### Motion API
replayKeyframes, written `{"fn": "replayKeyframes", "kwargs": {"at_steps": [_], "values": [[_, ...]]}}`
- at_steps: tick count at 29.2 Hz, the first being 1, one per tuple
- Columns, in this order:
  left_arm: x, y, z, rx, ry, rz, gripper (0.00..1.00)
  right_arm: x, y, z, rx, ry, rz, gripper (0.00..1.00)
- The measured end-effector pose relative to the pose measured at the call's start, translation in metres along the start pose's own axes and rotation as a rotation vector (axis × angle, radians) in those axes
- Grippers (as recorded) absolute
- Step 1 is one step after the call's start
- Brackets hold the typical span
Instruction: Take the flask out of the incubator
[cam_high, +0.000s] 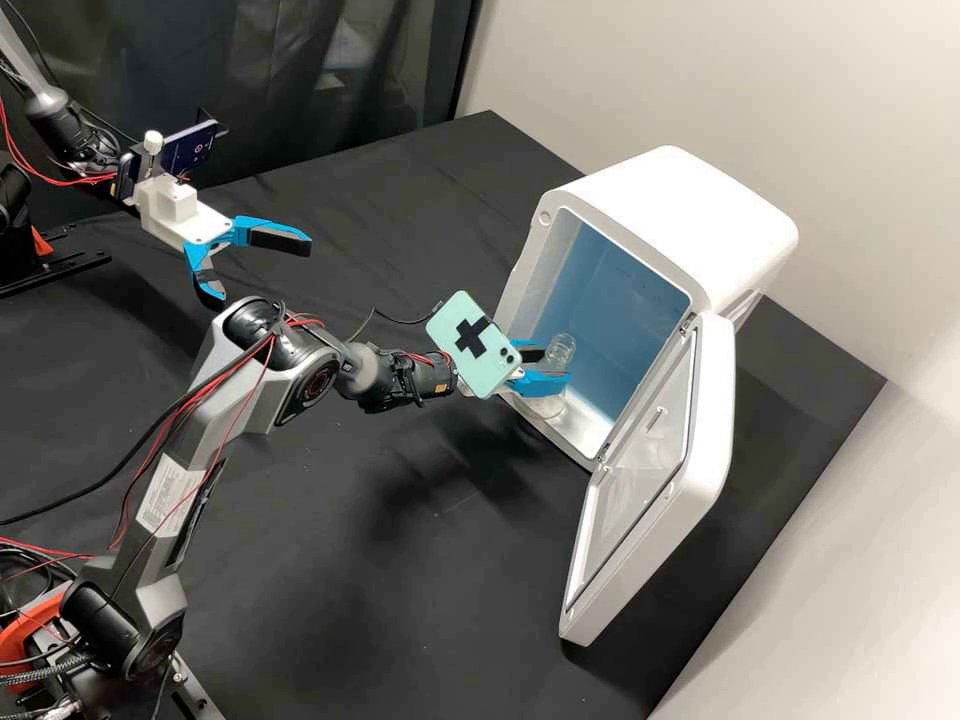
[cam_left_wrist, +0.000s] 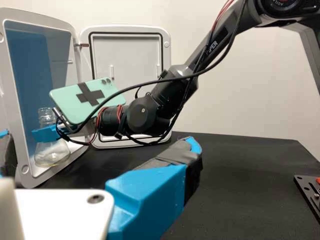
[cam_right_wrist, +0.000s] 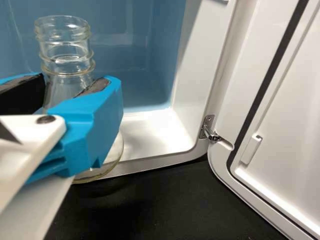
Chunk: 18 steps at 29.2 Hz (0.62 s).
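A clear glass flask (cam_high: 558, 350) is held at the front edge of the white incubator (cam_high: 680, 210), whose inside is blue. Its door (cam_high: 660, 470) hangs wide open. My right gripper (cam_high: 540, 378) reaches through the opening and is shut on the flask (cam_right_wrist: 64, 55), a blue finger (cam_right_wrist: 95, 120) pressed against each side below its neck. The flask's base is over the incubator's front rim. My left gripper (cam_high: 262, 270) hovers open and holding nothing above the bench at the far left, well away from the incubator. From there the flask (cam_left_wrist: 47, 145) shows beside the right arm's wrist.
A mint-green phone (cam_high: 472, 345) is mounted on the right arm's wrist, close to the incubator's opening. The open door (cam_right_wrist: 280, 125) stands to the right of the opening. Red and black cables run along the right arm (cam_high: 250, 380). The black bench (cam_high: 400, 520) has free room in front.
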Motion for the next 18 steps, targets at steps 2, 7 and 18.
{"fn": "replayKeyframes", "kwargs": {"at_steps": [2, 7, 18], "values": [[0.000, 0.0000, 0.000, 0.000, 0.000, 0.000, 1.00, -0.002, 0.000, 0.004, 0.003, 0.003, 0.005, 0.00], [0.000, 0.0000, 0.000, 0.000, 0.000, 0.000, 1.00, -0.014, 0.005, 0.015, 0.026, 0.010, 0.011, 0.00], [0.000, 0.0000, 0.000, 0.000, 0.000, 0.000, 1.00, -0.041, 0.013, 0.035, 0.110, -0.007, -0.010, 0.00]]}}
